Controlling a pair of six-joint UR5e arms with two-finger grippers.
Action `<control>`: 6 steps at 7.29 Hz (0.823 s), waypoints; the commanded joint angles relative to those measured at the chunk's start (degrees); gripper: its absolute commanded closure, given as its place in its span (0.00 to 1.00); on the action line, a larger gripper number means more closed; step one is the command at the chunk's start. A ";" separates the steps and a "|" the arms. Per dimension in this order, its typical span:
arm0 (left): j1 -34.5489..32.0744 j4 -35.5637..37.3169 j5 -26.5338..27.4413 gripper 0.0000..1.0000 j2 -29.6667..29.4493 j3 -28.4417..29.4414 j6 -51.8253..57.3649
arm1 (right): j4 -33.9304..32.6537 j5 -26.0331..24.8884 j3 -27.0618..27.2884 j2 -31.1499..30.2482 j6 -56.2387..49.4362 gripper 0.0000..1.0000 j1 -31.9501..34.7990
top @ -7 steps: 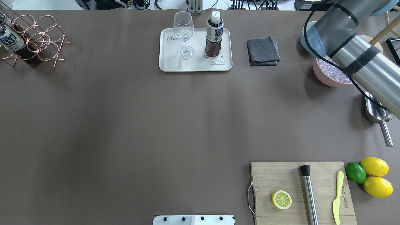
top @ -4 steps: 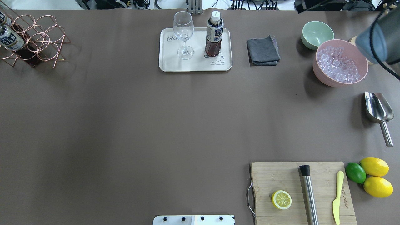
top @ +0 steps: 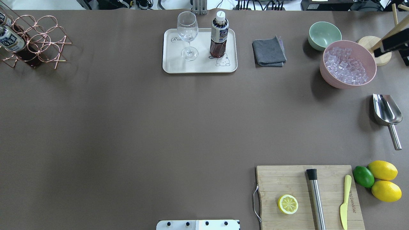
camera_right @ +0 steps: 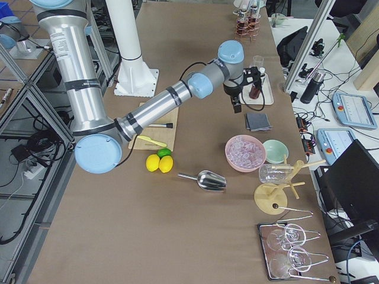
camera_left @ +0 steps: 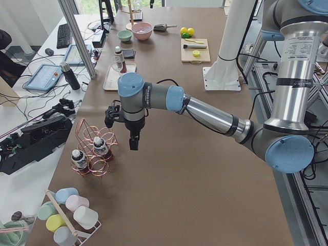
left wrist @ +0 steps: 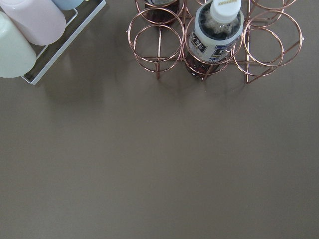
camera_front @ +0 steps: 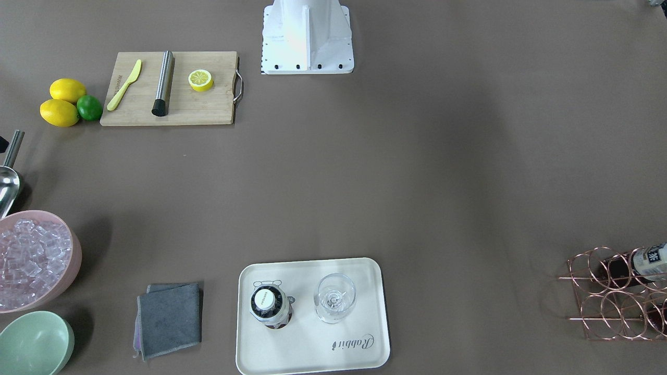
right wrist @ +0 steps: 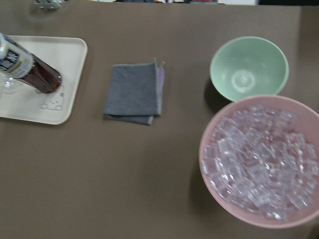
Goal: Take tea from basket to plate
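One tea bottle (top: 219,35) stands upright on the cream plate (top: 199,65) beside a stemmed glass (top: 187,35); it also shows in the front view (camera_front: 269,306) and the right wrist view (right wrist: 25,67). The copper wire basket (top: 41,40) at the far left holds two more tea bottles (left wrist: 218,27). My left gripper (camera_left: 133,143) hangs above the table just beside the basket (camera_left: 95,154). My right gripper (camera_right: 237,107) hovers near the pink bowl of ice. Neither wrist view shows fingers, so I cannot tell whether either gripper is open or shut.
A grey cloth (top: 269,51), a green bowl (top: 324,34) and a pink bowl of ice (top: 348,64) lie right of the plate. A metal scoop (top: 386,113), a cutting board (top: 310,196) and lemons sit on the right. A cup rack (left wrist: 30,40) stands beside the basket.
My right arm has swung out of the overhead view to the right, uncovering the green bowl and the ice bowl. The tea bottle on the plate has not moved.
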 commanded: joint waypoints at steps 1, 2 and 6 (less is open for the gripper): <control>-0.52 2.64 0.62 0.02 0.48 -2.88 0.30 | -0.90 -0.84 -2.11 -12.67 -6.12 0.00 5.16; -0.61 2.73 0.62 0.02 0.66 -3.06 0.39 | -0.81 -1.11 -6.13 -13.74 -9.39 0.00 7.54; -0.87 2.73 0.62 0.02 0.66 -2.54 0.30 | -0.29 -5.06 -15.90 -15.16 -19.97 0.00 11.16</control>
